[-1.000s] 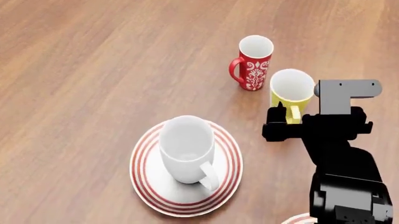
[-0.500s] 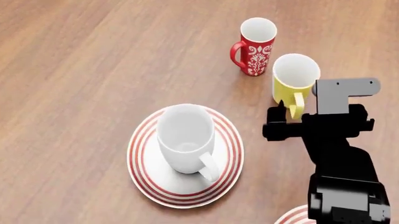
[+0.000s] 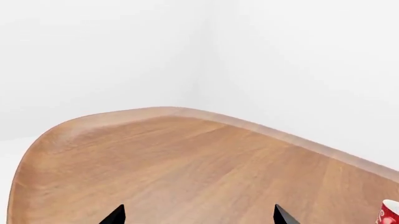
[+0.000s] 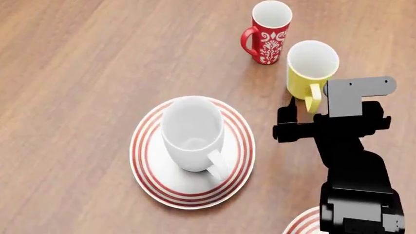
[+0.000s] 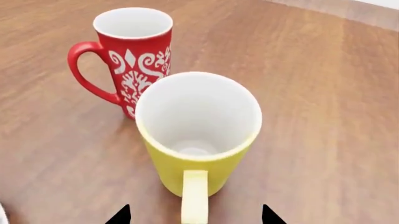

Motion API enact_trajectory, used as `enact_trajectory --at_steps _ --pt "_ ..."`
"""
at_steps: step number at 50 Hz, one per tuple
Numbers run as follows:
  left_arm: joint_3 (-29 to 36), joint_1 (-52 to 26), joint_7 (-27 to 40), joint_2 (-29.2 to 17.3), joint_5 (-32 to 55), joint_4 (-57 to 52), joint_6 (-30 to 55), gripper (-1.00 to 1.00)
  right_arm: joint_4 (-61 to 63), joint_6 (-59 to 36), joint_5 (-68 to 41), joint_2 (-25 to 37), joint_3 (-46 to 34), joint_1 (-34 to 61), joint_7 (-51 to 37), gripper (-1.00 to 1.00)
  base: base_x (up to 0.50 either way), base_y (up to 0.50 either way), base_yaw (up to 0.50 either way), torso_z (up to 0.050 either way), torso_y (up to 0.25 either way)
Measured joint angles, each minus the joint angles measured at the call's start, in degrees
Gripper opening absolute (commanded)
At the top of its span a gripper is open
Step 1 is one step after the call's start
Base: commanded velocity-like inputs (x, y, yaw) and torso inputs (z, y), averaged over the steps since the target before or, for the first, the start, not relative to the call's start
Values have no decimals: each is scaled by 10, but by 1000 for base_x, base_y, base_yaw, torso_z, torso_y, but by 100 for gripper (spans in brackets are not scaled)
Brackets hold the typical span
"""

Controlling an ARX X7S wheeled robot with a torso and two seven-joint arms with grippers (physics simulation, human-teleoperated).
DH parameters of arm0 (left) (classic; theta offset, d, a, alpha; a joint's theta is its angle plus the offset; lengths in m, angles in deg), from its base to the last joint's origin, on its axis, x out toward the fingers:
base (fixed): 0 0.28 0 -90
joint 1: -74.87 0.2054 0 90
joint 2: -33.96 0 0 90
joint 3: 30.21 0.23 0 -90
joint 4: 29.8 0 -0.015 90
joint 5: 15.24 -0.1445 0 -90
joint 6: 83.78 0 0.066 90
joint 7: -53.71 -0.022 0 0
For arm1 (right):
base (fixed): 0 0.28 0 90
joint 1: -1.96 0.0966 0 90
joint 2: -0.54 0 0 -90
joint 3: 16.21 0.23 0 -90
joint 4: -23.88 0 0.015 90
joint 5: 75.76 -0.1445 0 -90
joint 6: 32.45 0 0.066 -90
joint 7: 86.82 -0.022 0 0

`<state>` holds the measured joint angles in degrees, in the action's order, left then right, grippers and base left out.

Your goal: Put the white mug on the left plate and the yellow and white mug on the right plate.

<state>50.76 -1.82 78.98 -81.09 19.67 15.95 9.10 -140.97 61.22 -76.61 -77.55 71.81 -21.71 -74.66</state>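
Observation:
The white mug (image 4: 192, 134) stands upright on the left plate (image 4: 146, 170), its handle toward the near right. Farther right, the yellow and white mug (image 4: 311, 68) stands on the bare table, its handle (image 5: 194, 196) facing my right gripper (image 5: 194, 215). That gripper is open, with its fingertips (image 5: 119, 215) on either side of the handle's near end and apart from it. Only a sliver of the right plate (image 4: 304, 223) shows at the bottom edge beside my right arm. My left gripper (image 3: 198, 215) is open over bare wood, holding nothing.
A red mug with white ornament (image 4: 268, 31) stands just behind and left of the yellow one, close to it, and also shows as the red mug (image 3: 390, 213) in the left wrist view. The rounded table edge (image 3: 156, 111) meets white walls.
My right gripper has closed in on the yellow mug, whose handle now lies between the open fingers. The head view has shifted, so mugs and plate sit higher in it.

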Motion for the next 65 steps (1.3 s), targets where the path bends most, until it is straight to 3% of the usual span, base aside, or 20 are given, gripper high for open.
enact_trajectory --at_steps 31,32,55,65 --pt "3 -1 4 -1 -4 2 -5 100 1 18 -3 1 5 -4 0 100 0 0 0 0 -43" --pt "3 -1 4 -1 -4 2 -5 100 1 19 -3 0 5 -4 0 -100 0 0 0 0 0" --pt "3 0 4 -3 3 2 -10 100 0 53 -11 2 14 -13 -9 -100 0 0 0 0 0" --pt "3 1 4 -4 5 2 -13 100 117 54 -16 5 20 -65 -22 -100 0 0 0 0 0"
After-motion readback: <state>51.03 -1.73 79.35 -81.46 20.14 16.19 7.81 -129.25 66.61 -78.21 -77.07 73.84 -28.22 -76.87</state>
